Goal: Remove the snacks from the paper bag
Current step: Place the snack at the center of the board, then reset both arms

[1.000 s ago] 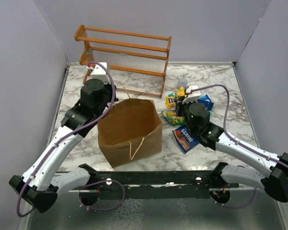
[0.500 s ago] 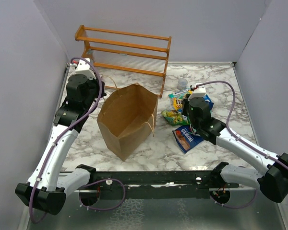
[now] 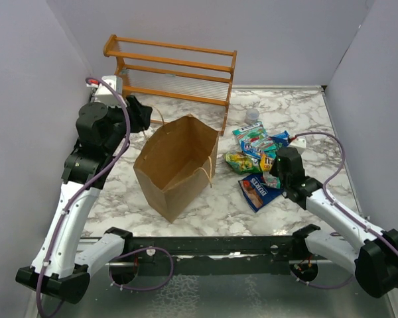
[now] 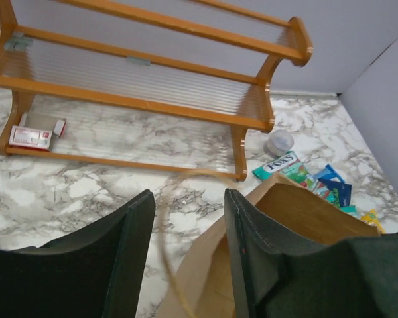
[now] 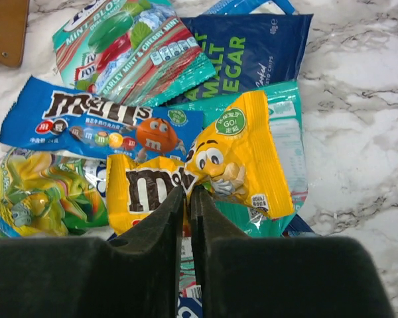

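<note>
The brown paper bag (image 3: 179,165) stands open at the table's middle, and no packet shows inside it. My left gripper (image 3: 139,111) hangs open just behind the bag's left rim. In the left wrist view the bag's rim (image 4: 298,218) and its blurred loop handle (image 4: 162,245) lie below and between the fingers of that gripper (image 4: 189,199). The snacks (image 3: 259,142) lie in a heap right of the bag. My right gripper (image 5: 188,190) is over them, shut on the crease of a yellow packet (image 5: 245,152) with only a slit between the fingers. A blue packet (image 5: 99,122) and a dark blue pouch (image 5: 252,50) lie beyond.
A wooden rack (image 3: 172,66) stands at the back, with a red-and-white flat packet (image 4: 34,134) under it. A small clear cup (image 3: 252,116) sits by the rack's right leg. Another blue packet (image 3: 257,191) lies near the right arm. Grey walls close in on both sides.
The left gripper has opened and swung back to the left, away from the bag, which has turned and leans. The right gripper has drawn back toward the near side over the heap.
</note>
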